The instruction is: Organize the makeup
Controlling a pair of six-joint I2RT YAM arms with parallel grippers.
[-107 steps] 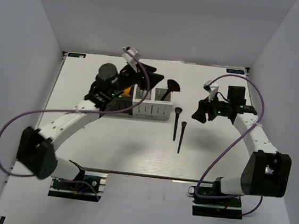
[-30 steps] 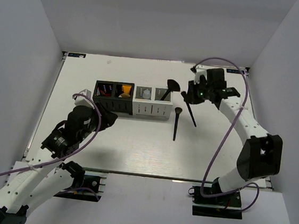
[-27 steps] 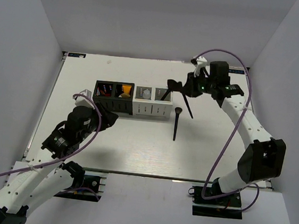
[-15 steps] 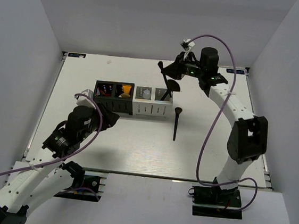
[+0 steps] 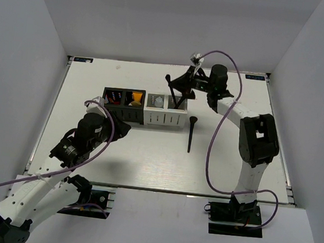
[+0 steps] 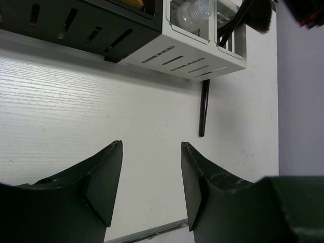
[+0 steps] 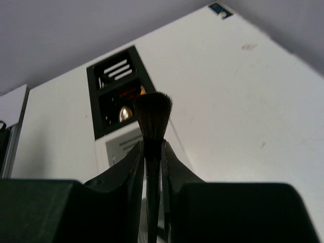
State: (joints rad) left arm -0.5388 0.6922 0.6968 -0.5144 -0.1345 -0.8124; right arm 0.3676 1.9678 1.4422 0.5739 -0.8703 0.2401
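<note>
The held brush (image 7: 153, 119) sits clamped between the fingers of the right gripper (image 7: 152, 157), which is closed tight on the handle, with the bristle end pointing away from the wrist. In the top view I see it with its handle end lowered into the grey-white organizer (image 5: 165, 117). A second brush (image 5: 190, 134) lies flat on the desk (image 5: 147, 155), just right of that organizer. The black organizer (image 5: 123, 107) touches the grey-white one's left side and holds an orange tube (image 5: 134, 99) and dark-red sticks (image 5: 113, 96). The left gripper (image 6: 152, 187) hovers over bare desk, fingers spread wide, holding nothing. Only the left wrist view resolves the clear bottle (image 6: 195, 9) in the grey-white organizer; from above it is a pale blur. The desk is white with a faint grain, and plain pale walls (image 5: 161, 23) enclose it on three sides.
</note>
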